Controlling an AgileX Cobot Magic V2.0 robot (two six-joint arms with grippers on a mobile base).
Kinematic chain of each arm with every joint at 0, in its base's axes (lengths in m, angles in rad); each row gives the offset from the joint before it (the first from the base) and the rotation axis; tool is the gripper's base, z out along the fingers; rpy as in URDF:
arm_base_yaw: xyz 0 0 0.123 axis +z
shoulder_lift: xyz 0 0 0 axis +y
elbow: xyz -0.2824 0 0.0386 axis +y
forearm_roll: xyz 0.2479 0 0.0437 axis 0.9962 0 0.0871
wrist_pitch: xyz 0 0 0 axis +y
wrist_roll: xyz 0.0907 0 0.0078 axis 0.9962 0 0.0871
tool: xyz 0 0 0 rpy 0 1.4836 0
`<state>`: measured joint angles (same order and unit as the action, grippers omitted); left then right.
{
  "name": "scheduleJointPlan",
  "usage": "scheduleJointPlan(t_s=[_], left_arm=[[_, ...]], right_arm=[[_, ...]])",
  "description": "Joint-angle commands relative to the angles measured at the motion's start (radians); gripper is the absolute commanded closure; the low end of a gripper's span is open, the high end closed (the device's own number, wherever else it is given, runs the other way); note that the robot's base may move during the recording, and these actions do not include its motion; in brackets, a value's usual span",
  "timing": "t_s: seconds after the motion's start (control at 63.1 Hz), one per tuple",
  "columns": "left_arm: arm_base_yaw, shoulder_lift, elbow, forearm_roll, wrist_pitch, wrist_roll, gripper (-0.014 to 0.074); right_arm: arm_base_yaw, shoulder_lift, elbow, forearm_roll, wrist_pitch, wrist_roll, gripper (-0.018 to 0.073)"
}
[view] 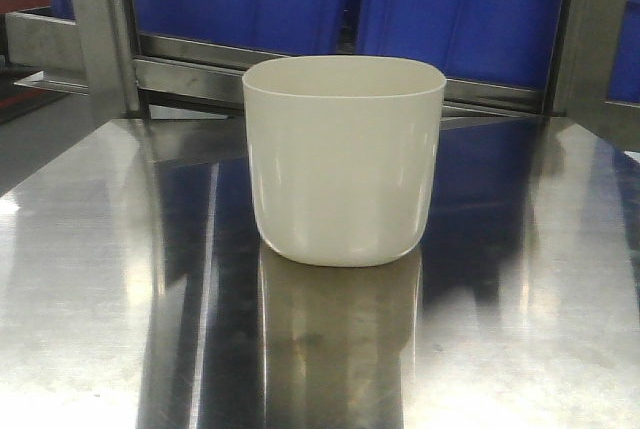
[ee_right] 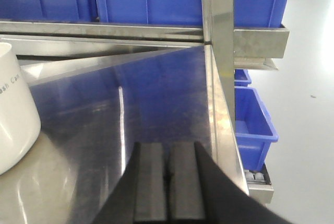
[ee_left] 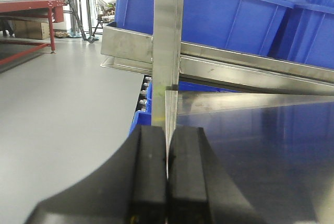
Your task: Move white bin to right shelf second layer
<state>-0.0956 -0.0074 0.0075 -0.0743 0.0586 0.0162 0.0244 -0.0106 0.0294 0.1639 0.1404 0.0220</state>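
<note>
A cream-white bin point(view: 343, 161) stands upright near the middle of a mirror-bright steel tabletop point(view: 90, 279), its reflection stretching toward the front camera. Nothing touches it, and neither arm appears in the front view.

In the left wrist view, the left tool point(ee_left: 167, 182) has its 2 black pads pressed together with nothing between them, positioned at the tabletop's left edge, in line with a vertical steel post point(ee_left: 168, 46). Grey floor point(ee_left: 57, 109) spreads out to its left.

In the right wrist view, the right tool point(ee_right: 167, 187) is likewise closed and empty, low over the tabletop near its right edge. The white bin sits well apart at the left edge of that view, with part of a dark printed word on its wall.

Behind the bin, a steel shelf rail point(view: 200, 79) runs across the frame, carrying large blue crates point(view: 450, 9). Below the tabletop on the right, another blue crate point(ee_right: 253, 125) sits beside a few small white rollers point(ee_right: 253, 177).

In the far distance of the left view is a red-framed workbench point(ee_left: 31, 10).
</note>
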Motion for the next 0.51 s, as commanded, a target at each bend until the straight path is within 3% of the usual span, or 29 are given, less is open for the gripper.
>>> scheduleJointPlan(t_s=[0.0, 0.333, 0.491], left_arm=[[-0.006, -0.003, 0.037, -0.009, -0.086, -0.010, 0.0512], [-0.006, -0.003, 0.037, -0.009, -0.086, -0.010, 0.0512], [-0.006, -0.003, 0.037, -0.009, -0.086, -0.010, 0.0512]], right_arm=[[-0.005, -0.020, -0.016, -0.001, -0.128, -0.006, 0.0507], [-0.005, -0.015, -0.018, -0.001, -0.159, -0.005, 0.0507], [-0.005, 0.103, -0.133, 0.000, -0.104, -0.006, 0.0507]])
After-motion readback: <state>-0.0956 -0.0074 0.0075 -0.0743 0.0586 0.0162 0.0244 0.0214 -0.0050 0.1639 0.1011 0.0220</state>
